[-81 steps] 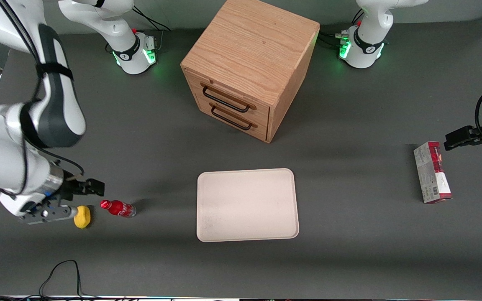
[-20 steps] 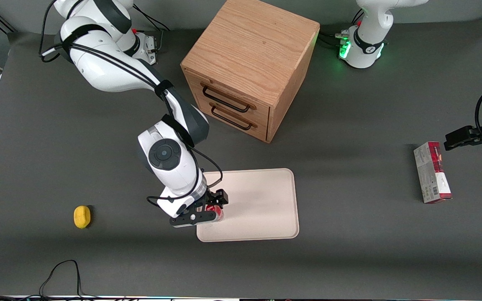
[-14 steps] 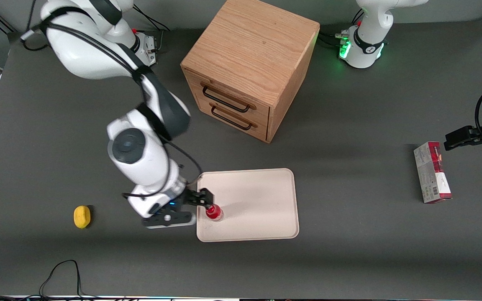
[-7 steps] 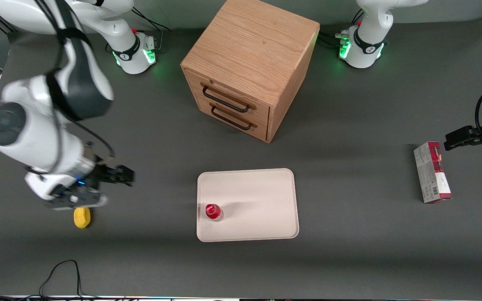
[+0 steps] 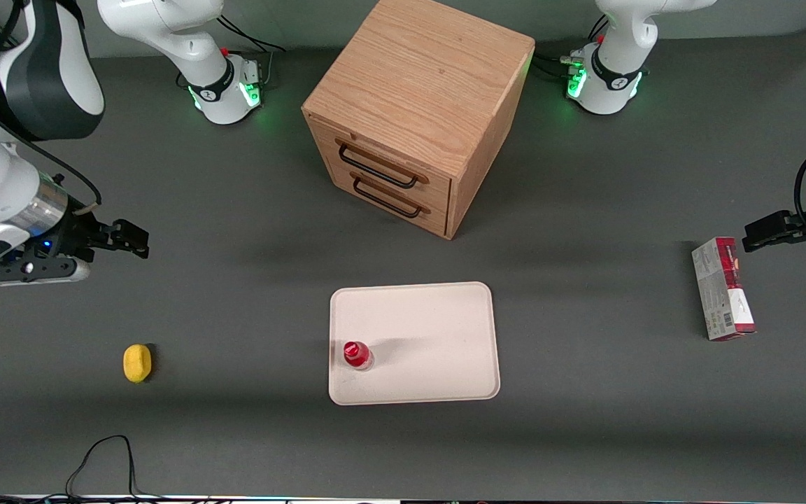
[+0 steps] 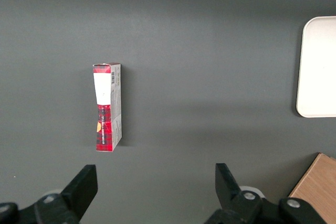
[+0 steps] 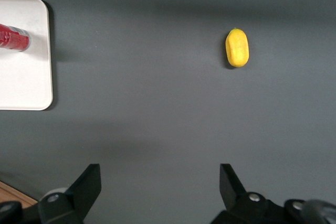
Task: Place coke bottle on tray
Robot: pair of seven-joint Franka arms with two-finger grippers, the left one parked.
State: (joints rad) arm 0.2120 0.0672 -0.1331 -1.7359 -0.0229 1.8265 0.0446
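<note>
The small red coke bottle [image 5: 357, 355] stands upright on the cream-white tray [image 5: 431, 329], near the tray's edge toward the working arm's end. It also shows in the right wrist view [image 7: 13, 37], on the tray [image 7: 26, 82]. My right gripper [image 5: 126, 238] is open and empty, raised above the bare table well toward the working arm's end, far from the tray. In the right wrist view the gripper [image 7: 160, 179] shows both fingers wide apart with only grey table between them.
A yellow lemon-like object [image 5: 137, 363] lies on the table nearer the front camera than my gripper; it also shows in the right wrist view [image 7: 237, 48]. A wooden drawer cabinet [image 5: 417, 112] stands farther from the camera than the tray. A red-and-white carton [image 5: 723, 288] lies toward the parked arm's end.
My gripper let go of the bottle on the tray, opened, and drew away toward the working arm's end, rising and moving farther from the camera. The bottle stays upright.
</note>
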